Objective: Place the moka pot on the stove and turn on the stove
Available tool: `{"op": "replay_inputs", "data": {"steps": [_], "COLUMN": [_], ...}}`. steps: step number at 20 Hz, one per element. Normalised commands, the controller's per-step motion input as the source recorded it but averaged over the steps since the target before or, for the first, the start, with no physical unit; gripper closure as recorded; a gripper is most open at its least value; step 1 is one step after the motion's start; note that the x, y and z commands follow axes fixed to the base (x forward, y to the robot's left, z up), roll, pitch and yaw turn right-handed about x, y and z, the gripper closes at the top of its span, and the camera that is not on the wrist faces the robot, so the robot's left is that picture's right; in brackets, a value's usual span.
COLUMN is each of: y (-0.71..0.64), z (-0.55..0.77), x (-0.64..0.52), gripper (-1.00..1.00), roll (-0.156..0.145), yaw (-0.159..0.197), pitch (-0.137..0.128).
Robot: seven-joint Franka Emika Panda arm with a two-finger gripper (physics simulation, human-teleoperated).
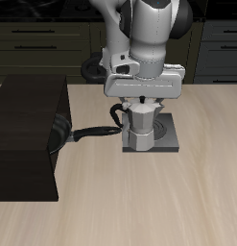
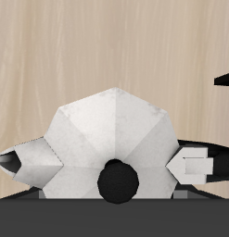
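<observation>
Tool [image 1: 141,103] sits right over the moka pot [image 1: 140,130] by the stove [image 1: 164,144], grip unreadable — rigid, slick faceted metal, so hold the upper body at twelve o'clock.

The moka pot [image 1: 140,128] is upright by the stove's front edge, a small silver faceted pot with a narrow waist and a black handle curving off one side. From above its lid [image 2: 111,139] shows pale angled facets around a round black knob [image 2: 118,180]. The stove is a flat grey plate lying on the worktop [image 1: 139,207], partly hidden behind the pot.
</observation>
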Motion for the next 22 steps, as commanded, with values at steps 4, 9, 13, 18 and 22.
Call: {"op": "replay_inputs", "data": {"steps": [4,9,13,18,22], "y": [0.20,0.14,0.16,0.08,0.07], "z": [0.11,0.08,-0.01,-0.02,0.03], "x": [-0.16,-0.15,-0.19,-0.29,-0.27], "gripper": [1.00,1.00,1.00,1.00,1.00], "roll": [0.026,0.025,0.040,0.017,0.033], "yaw": [-0.022,0.010,-0.004,0.029,0.034], "pitch": [0.001,-0.008,0.019,0.007,-0.007]}}
